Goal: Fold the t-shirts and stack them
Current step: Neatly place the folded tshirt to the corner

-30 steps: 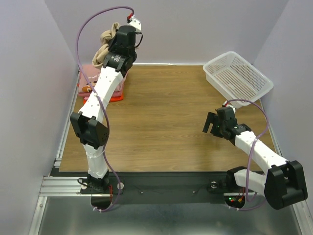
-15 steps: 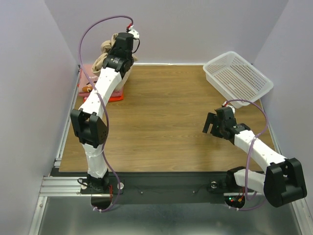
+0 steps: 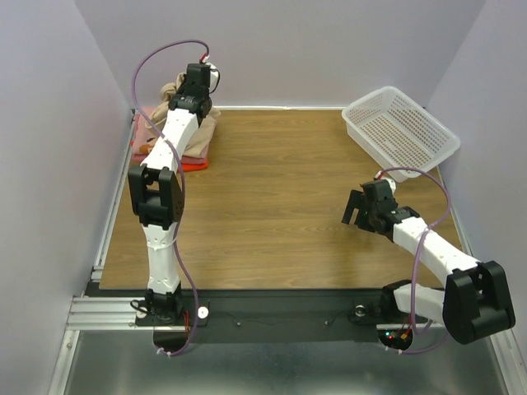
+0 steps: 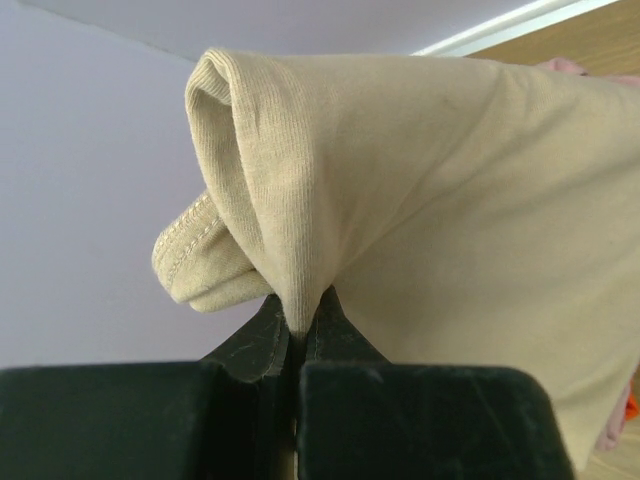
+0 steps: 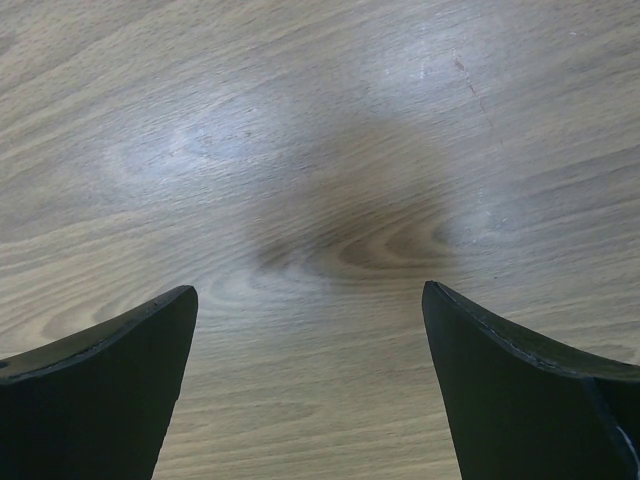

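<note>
Between left jaws, tan t-shirt (image 4: pixel 420 200)

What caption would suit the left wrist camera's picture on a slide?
Left gripper shut on a bunched fold of the tan t-shirt, seen close up.

High rear view over whole table (image 3: pixel 280 189); close wrist views, right onto it, left seemingly toward wall (image 4: pixel 80 150)

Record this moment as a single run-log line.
left gripper: shut on tan t-shirt, far-left corner | right gripper: open, empty, over table | basket: far-right corner
</note>
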Available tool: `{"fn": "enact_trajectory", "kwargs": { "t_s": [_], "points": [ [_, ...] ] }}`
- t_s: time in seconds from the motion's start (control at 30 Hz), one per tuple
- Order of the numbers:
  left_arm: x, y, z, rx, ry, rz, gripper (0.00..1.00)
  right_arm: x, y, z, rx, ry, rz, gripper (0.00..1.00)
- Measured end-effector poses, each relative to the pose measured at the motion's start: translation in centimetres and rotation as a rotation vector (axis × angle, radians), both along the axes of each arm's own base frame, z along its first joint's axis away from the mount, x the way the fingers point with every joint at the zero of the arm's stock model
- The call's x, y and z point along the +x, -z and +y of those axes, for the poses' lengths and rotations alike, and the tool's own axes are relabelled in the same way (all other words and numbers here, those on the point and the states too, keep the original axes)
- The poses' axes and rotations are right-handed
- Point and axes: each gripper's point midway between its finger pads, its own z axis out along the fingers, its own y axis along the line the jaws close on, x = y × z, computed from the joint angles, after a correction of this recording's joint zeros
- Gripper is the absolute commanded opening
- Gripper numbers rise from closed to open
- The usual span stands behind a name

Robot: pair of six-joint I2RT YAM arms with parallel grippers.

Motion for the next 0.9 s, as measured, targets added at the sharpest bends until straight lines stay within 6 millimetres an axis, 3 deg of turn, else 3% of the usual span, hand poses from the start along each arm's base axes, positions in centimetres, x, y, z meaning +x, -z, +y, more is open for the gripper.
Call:
{"fn": "enact_trajectory", "kwargs": {
  "t_s": [0.13, 0.3, 0.33, 0.37, 0.5, 0.53, 0.7, 0.83, 0.9],
  "points": [
    [1.1, 1.2, 1.4, -0.01, -0.014, 0.008, 0.0, 0.0, 0.3, -0.2, -0.012, 0.006, 0.011, 1.0],
    [2.0, 1.5, 4.0, -0.028, -0.05, -0.012, 0.19, 0.1, 0.5, -0.4, -0.024, 0.013, 0.017, 1.0],
    [2.1, 1.5, 4.4, -0.031, -0.055, -0.013, 0.25, 0.1, 0.6, -0.4, -0.025, 0.014, 0.019, 1.0],
    [2.2, 1.7, 4.9, -0.037, -0.063, -0.015, 0.41, 0.1, 0.7, -0.4, -0.028, 0.015, 0.024, 1.0],
    [2.8, 2.8, 6.3, -0.052, -0.095, -0.015, 0.56, 0.2, 1.0, -0.4, -0.033, 0.015, 0.041, 1.0],
    [3.1, 3.2, 6.7, -0.065, -0.11, -0.022, 0.98, 0.3, 1.1, -0.4, -0.034, 0.015, 0.044, 1.0],
    [3.6, 2.9, 7.1, -0.106, -0.139, -0.048, 0.98, 0.6, 1.0, -0.3, -0.032, 0.019, 0.045, 1.0],
    [3.3, 1.0, 6.3, -0.162, -0.144, -0.102, 0.98, 0.6, 1.0, -0.2, -0.028, 0.02, 0.045, 1.0],
    [2.4, -1.1, 5.3, -0.2, -0.132, -0.136, 0.98, 0.6, 1.0, -0.2, -0.023, 0.02, 0.043, 1.0]
  ]
}}
